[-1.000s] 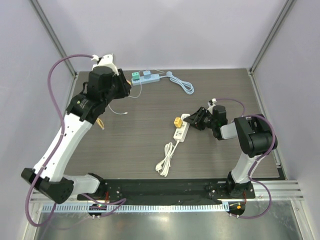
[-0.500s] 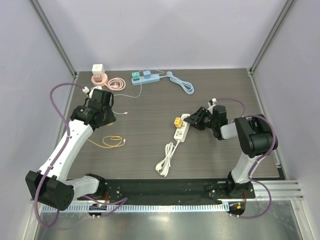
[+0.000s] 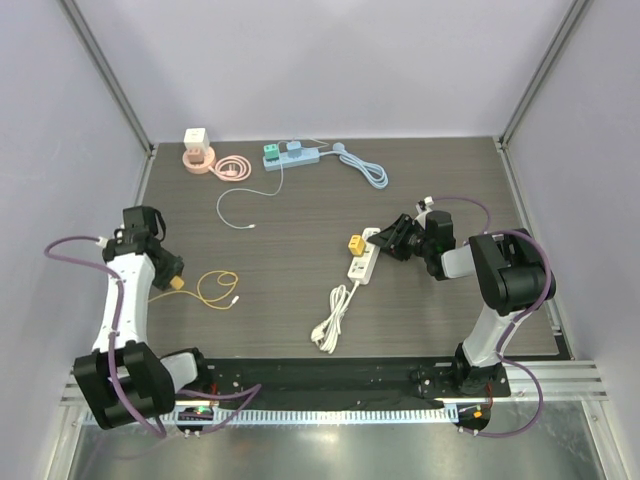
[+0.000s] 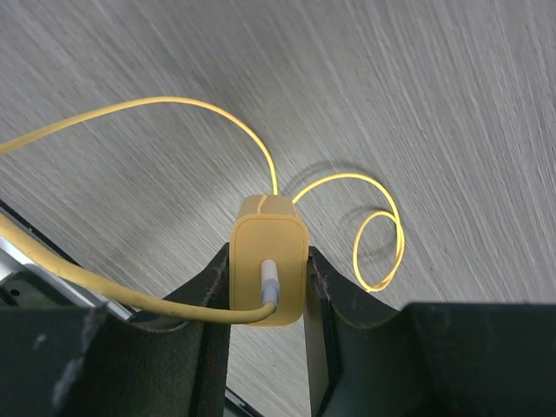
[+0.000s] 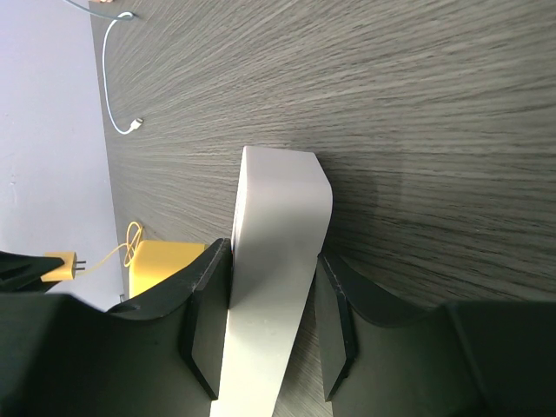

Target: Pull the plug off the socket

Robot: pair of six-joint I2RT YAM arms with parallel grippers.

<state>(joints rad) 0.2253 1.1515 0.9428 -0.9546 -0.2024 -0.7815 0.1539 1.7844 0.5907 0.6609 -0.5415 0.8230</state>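
Since our left gripper (image 4: 268, 261) grips the charger (image 4: 263, 233) at lower left, prongs clear of any socket, we judge a gentle set-down best, with its yellow cable (image 3: 218, 288) left slack. Centre right: right gripper (image 5: 274, 256) clamped on the white strip (image 5: 280, 217), bracing it; a yellow plug (image 3: 354, 243) sits in it. Top: white cable (image 3: 235, 205), pink cable (image 3: 232, 167), blue strip (image 3: 290, 154), none obstructing.

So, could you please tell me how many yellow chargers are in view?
2. One yellow charger is clamped in the left gripper on the left side; the second yellow charger sits plugged into the white power strip, which the right gripper holds. None seems hidden.
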